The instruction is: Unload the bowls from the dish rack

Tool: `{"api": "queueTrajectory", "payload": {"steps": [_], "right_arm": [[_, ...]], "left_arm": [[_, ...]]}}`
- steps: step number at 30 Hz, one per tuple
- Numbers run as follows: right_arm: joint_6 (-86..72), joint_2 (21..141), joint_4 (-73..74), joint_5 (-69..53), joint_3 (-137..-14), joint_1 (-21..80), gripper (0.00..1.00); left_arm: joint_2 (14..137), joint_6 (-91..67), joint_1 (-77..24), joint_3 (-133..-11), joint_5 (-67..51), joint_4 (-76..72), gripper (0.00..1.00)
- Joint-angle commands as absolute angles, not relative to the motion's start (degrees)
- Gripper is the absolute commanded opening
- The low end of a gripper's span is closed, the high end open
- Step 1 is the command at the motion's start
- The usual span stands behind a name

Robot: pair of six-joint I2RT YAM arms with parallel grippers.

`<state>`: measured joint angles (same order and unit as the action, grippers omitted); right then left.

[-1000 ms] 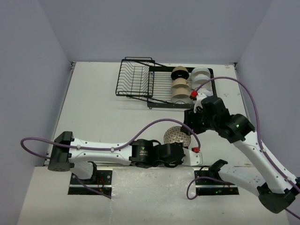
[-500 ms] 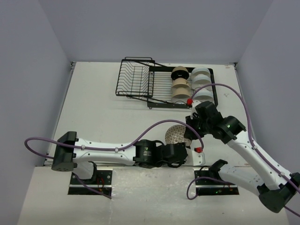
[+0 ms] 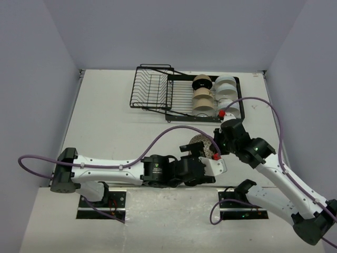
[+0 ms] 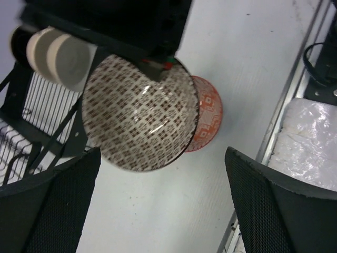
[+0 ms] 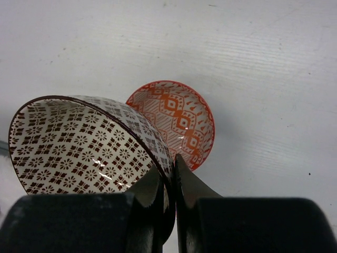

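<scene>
A brown net-patterned bowl (image 5: 79, 147) hangs tilted over the table, with my right gripper (image 5: 174, 179) shut on its rim. It also shows as the brown bowl (image 4: 139, 113) (image 3: 201, 143). My left gripper (image 4: 163, 205) stands open just above it, its fingers (image 4: 284, 205) wide apart and off the bowl. An orange-patterned bowl (image 5: 179, 118) (image 4: 206, 121) sits on the table right behind. The black dish rack (image 3: 158, 89) at the back holds beige bowls (image 3: 202, 100) and white bowls (image 3: 227, 87) on edge.
Purple cables (image 3: 168, 138) loop over both arms near the bowls. The rack's raised basket (image 3: 150, 84) has nothing in it. A plastic-covered sheet (image 4: 316, 132) and a metal rail (image 4: 287, 110) run along the table's near edge. Walls close in on the left, back and right.
My right gripper came down and closed on the brown bowl's rim. My left gripper, shut on that bowl before, has opened wide and let it go.
</scene>
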<state>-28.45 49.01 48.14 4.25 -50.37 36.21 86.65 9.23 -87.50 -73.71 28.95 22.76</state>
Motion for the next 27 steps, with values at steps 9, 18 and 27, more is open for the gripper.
{"api": "queueTrajectory", "payload": {"steps": [9, 18, 27], "right_arm": [[-36.6, 56.2, 32.9, 9.8, -42.6, 35.0, 0.0], [-39.9, 54.1, 28.4, 8.8, -35.3, 34.9, 0.0], [-40.5, 53.4, 26.4, 6.6, -32.9, 34.8, 0.08]], "left_arm": [[69.0, -17.3, -86.8, -73.8, 58.4, 36.4, 1.0], [59.7, -23.4, -70.9, -63.9, 47.0, 27.8, 1.0], [63.2, -22.3, -68.9, -63.0, 40.8, 24.6, 1.0]]}}
